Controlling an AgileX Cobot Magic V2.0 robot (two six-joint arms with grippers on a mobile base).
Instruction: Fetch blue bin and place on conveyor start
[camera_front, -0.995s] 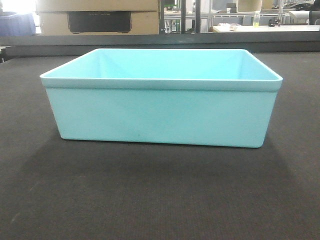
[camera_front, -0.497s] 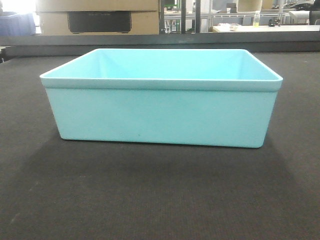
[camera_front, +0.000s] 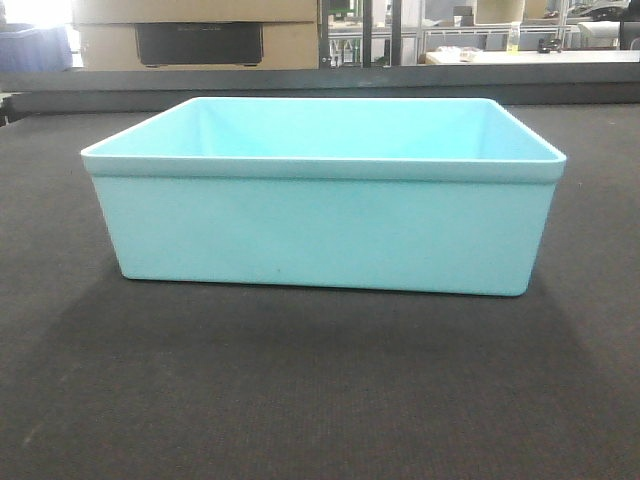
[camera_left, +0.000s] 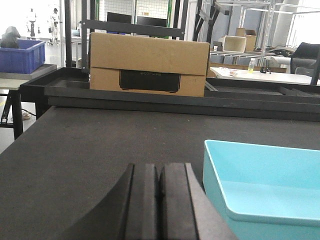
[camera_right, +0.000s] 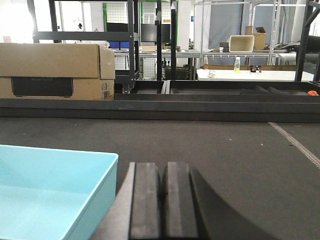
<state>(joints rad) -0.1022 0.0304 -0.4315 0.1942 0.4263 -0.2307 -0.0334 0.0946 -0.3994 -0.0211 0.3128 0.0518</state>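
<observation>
The blue bin (camera_front: 325, 195), a pale aqua tub, stands upright and empty on the dark charcoal belt of the conveyor start (camera_front: 300, 400). In the left wrist view the bin (camera_left: 265, 180) lies just right of my left gripper (camera_left: 159, 172), whose jaws are pressed together with nothing between them. In the right wrist view the bin (camera_right: 45, 190) lies just left of my right gripper (camera_right: 160, 172), also shut and empty. Neither gripper touches the bin. No gripper shows in the front view.
A cardboard box (camera_left: 148, 64) sits beyond the belt's far black rail (camera_left: 165, 100). A dark blue crate (camera_left: 20, 54) stands at the far left. Metal shelving and a white table (camera_right: 245, 75) fill the background.
</observation>
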